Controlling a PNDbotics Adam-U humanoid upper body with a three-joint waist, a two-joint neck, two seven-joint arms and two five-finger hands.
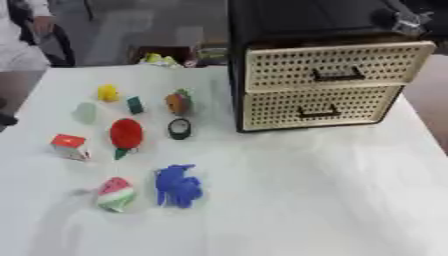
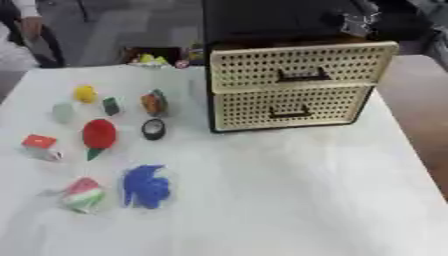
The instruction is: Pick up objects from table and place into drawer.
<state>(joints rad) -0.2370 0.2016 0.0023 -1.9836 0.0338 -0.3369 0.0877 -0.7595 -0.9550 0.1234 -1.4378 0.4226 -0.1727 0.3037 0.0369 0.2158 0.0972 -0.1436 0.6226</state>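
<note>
Several small objects lie on the left half of the white table [image 1: 306,200]: a yellow toy [image 1: 108,93], a pale green piece [image 1: 85,112], a dark green block [image 1: 135,105], an orange and green toy [image 1: 178,102], a black round thing [image 1: 179,128], a red round toy with a green tip [image 1: 126,134], a red and white cube [image 1: 70,146], a red, white and green wedge [image 1: 115,194] and a blue toy [image 1: 178,186]. The black cabinet [image 1: 289,20] has two cream perforated drawers. The top drawer [image 1: 337,65] stands pulled out a little; the lower drawer [image 1: 319,107] is in. A black and silver part of my right arm [image 1: 401,20] shows above the cabinet's right corner.
Past the table's far edge lie a dark box with yellow and green things [image 1: 162,57], and a person in white [image 1: 22,40] is at the far left. The cabinet stands at the table's back right.
</note>
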